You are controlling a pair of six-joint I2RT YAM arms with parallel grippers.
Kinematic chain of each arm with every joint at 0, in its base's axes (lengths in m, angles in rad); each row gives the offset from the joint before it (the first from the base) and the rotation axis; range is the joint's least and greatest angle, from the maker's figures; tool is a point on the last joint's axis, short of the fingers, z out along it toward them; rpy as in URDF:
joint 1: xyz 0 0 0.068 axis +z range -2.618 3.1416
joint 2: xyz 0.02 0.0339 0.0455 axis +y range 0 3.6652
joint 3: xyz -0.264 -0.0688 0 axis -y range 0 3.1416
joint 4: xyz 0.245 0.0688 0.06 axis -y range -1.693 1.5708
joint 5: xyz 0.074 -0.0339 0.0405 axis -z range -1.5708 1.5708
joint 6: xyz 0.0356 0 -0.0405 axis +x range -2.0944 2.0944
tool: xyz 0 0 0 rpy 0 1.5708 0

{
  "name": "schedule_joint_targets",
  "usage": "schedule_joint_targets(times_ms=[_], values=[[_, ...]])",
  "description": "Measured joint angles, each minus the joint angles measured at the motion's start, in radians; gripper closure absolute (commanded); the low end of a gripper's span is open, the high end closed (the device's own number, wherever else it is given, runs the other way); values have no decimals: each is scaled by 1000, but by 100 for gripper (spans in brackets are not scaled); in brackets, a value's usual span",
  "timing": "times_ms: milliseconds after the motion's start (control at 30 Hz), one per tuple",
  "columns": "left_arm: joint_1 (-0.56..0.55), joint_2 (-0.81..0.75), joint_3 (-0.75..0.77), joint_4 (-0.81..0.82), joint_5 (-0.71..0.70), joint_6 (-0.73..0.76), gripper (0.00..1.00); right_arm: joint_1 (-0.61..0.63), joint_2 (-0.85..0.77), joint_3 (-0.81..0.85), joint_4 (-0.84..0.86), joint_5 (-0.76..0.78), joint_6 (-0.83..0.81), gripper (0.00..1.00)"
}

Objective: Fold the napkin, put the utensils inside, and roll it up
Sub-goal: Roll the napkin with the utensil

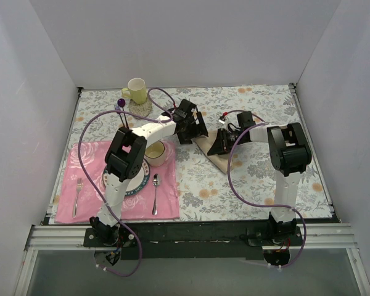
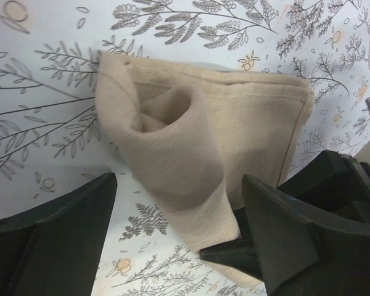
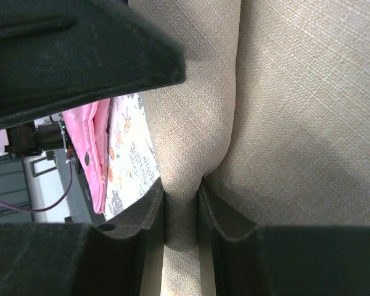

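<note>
Right gripper [image 3: 182, 203]: fingers drawn narrow on a thin pleat of the napkin [image 3: 283, 92], cloth squeezed flat between the pads and bulging loose above them. Left gripper [image 2: 179, 240]: spread wide, holding nothing, poised just over the same cloth with one finger on each side of a raised flap.

Napkin: beige, rumpled, partly doubled over. One stitched edge running straight along the far side in the left wrist view, a soft pocket puckered near the middle. Lying on the grey floral tablecloth [image 1: 253, 185] between the two arms, and from above mostly hidden under both wrists.

Likely trouble, judged from here:
- Slipping out of the pinch under any pull, with so little cloth caught there, and the fold dropping open.
- A crooked crease, if pressed flat with that pucker left in.
- Two layers caught instead of one, if the wide fingers were closed where they hang.
- Knocking of one gripper against the other, both crowded over one small cloth.

Farther out, to the left: pink placemat [image 1: 169, 208] carrying a plate [image 1: 142, 186] and bowl [image 1: 157, 152], with a spoon [image 1: 156, 192] just beside the plate and a fork [image 1: 78, 194] near the mat's left edge. Both well apart from the napkin, neither yet inside it.
</note>
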Motion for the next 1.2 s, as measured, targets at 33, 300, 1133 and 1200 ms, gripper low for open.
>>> schedule_joint_targets(times_ms=[33, 300, 1133, 1200], values=[[-3, 11, 12, -2, 0, 0, 34, -2, 1, -3, 1, -7, 3, 75], [-7, 51, 39, 10, -26, 0, 71, 8, -17, -12, -14, 18, 20, 54], [-3, 45, 11, 48, 0, -19, 76, 467, -338, -74, -158, 1165, -89, 34], [-3, 45, 11, 47, 2, -20, 76, 469, -306, -74, -154, 1185, -85, 38]])
